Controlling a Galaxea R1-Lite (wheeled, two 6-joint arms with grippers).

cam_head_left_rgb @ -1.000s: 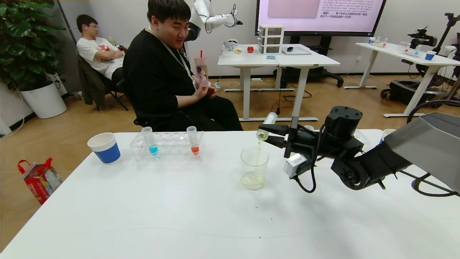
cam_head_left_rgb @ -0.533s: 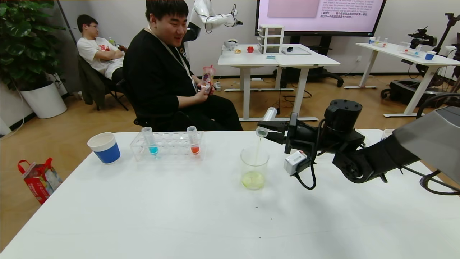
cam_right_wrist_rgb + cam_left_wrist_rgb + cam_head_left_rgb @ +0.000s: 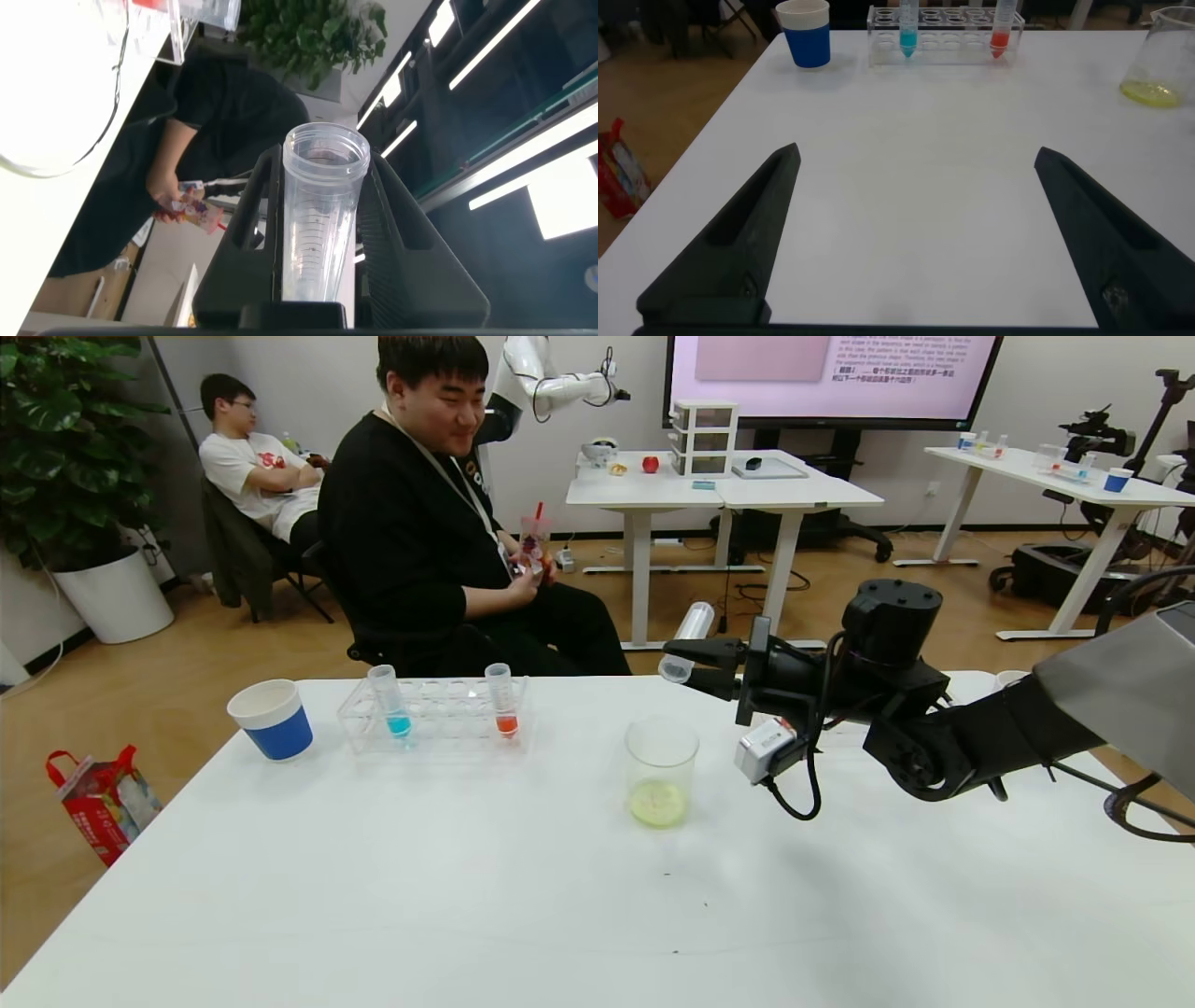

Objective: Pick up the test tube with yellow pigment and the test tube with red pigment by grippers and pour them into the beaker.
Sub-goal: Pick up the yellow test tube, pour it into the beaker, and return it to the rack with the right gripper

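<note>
Yellow-pigment test tube (image 3: 686,638): your right gripper (image 3: 698,669) pinches it across the middle, above and slightly to the right of the beaker (image 3: 661,771). It is tipped past level, open rim lowest and aimed toward the beaker side, conical end raised away behind; its long axis runs diagonally. In the right wrist view the tube (image 3: 319,222) sits clamped between the two black fingers (image 3: 250,228) and looks drained, with only clear wall and printed graduations showing.

You can see a shallow pool of pale yellow-green liquid in the bottom of the beaker, which stands upright near the table's (image 3: 448,896) middle. The clear rack (image 3: 434,717) near the far edge holds the test tube with red pigment (image 3: 502,701) and a tube of blue liquid (image 3: 390,703), both upright, a few slots apart. A blue paper cup (image 3: 273,719) stands just left of the rack.

Between rack and beaker you have bare white tabletop, and a broad open stretch in front toward you.

Your left gripper (image 3: 915,233) hangs low over the near tabletop, fingers spread wide, holding nothing.
</note>
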